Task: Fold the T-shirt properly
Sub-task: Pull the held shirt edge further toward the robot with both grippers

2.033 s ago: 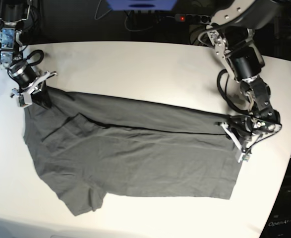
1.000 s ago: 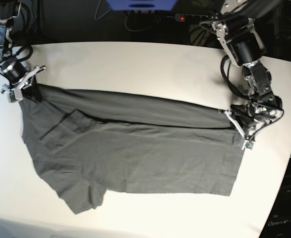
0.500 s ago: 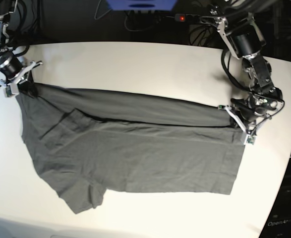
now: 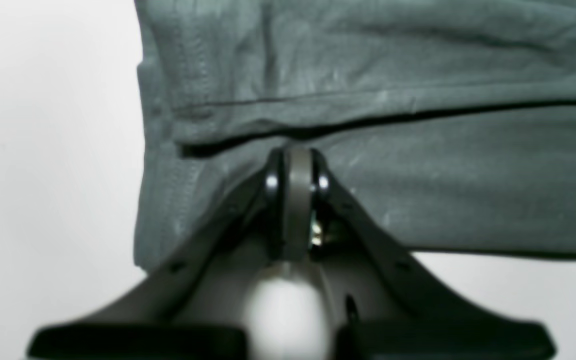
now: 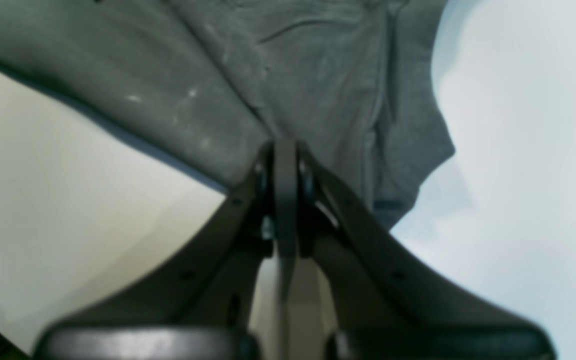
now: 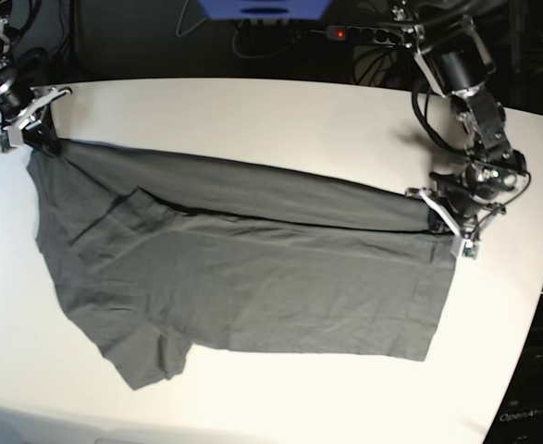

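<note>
Both arms are pulling outward and away, and the shirt (image 6: pixel 243 268) is stretching long across the white table (image 6: pixel 252 111). Over these two seconds the right gripper (image 6: pixel 19 139) has slid from well in on the table out to the far corner at the base view's left, dragging the shoulder end of the cloth with it. The left gripper (image 6: pixel 447 217) has drifted back toward the far edge on the other side, carrying the hem corner along.

Both grippers are clamped on cloth. In the left wrist view the jaws of the left gripper (image 4: pixel 295 170) are pinched together right where the folded layer meets the one beneath, near the stitched hem. In the right wrist view the right gripper (image 5: pixel 284 165) is closed on a bunched edge of the shirt (image 5: pixel 268 75), with the cloth fanning away from its tips.

What that does: the far strip, already folded over the body, is now drawn taut between the two grips, and its fold line runs straighter than it did. The near half lies flat, one sleeve (image 6: pixel 151 356) poking out at the lower left, not yet tucked.

My read is that this is a tension-and-smooth step, setting up a cleaner lengthwise fold; the task looks early to midway.
</note>
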Tool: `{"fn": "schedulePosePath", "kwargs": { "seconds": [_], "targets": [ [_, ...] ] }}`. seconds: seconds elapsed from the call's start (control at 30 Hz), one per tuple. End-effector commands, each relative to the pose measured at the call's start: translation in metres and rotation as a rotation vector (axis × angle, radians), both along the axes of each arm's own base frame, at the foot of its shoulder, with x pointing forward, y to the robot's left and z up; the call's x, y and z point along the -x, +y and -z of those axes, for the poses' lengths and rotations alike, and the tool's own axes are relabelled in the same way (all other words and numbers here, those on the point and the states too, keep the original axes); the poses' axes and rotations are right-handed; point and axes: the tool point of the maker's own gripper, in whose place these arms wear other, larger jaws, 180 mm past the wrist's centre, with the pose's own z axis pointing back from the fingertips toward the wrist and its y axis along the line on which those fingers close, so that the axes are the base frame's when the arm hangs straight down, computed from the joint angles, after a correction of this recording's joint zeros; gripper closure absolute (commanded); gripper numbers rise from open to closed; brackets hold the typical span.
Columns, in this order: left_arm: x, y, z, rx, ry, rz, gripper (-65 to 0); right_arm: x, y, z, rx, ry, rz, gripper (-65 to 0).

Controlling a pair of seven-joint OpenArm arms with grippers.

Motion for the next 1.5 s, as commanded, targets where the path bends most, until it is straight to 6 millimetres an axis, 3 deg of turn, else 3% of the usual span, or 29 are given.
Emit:
{"fn": "schedulePosePath", "kwargs": {
  "seconds": [0.0, 0.3, 0.4, 0.53, 0.77, 1.03, 1.17, 1.37, 1.47],
  "targets": [
    [0.135, 0.013, 0.069, -0.153, 0.616, 0.069, -1.8, 0.043, -0.01, 0.035, 0.119, 0.238, -0.06, -0.3],
    [0.201, 0.011, 0.086, -0.141, 0.725, 0.075, -1.8, 0.041, -0.016, 0.032, 0.134, 0.233, -0.062, -0.3],
    [0.217, 0.005, 0.085, -0.147, 0.735, 0.077, -1.9, 0.042, -0.015, 0.032, 0.133, 0.235, -0.063, -0.3],
    [0.238, 0.012, 0.074, -0.19, 0.737, 0.074, -1.9, 0.039, -0.014, 0.03, 0.121, 0.212, -0.062, -0.3],
    [0.243, 0.013, 0.068, -0.209, 0.727, 0.07, -1.9, 0.049, -0.012, 0.032, 0.111, 0.217, -0.059, -0.3],
    [0.247, 0.029, 0.064, -0.244, 0.736, 0.069, -1.9, 0.068, -0.014, 0.032, 0.103, 0.231, -0.057, -0.3],
    [0.249, 0.037, 0.062, -0.252, 0.738, 0.055, -1.9, 0.075, -0.028, 0.027, 0.117, 0.23, -0.017, -0.3],
    [0.252, 0.049, 0.058, -0.264, 0.737, 0.02, -1.9, 0.09, -0.03, 0.028, 0.112, 0.245, -0.011, -0.3],
    [0.264, 0.052, 0.059, -0.269, 0.761, 0.023, -1.9, 0.09, -0.03, 0.028, 0.109, 0.239, -0.011, -0.3]
  ]
}}
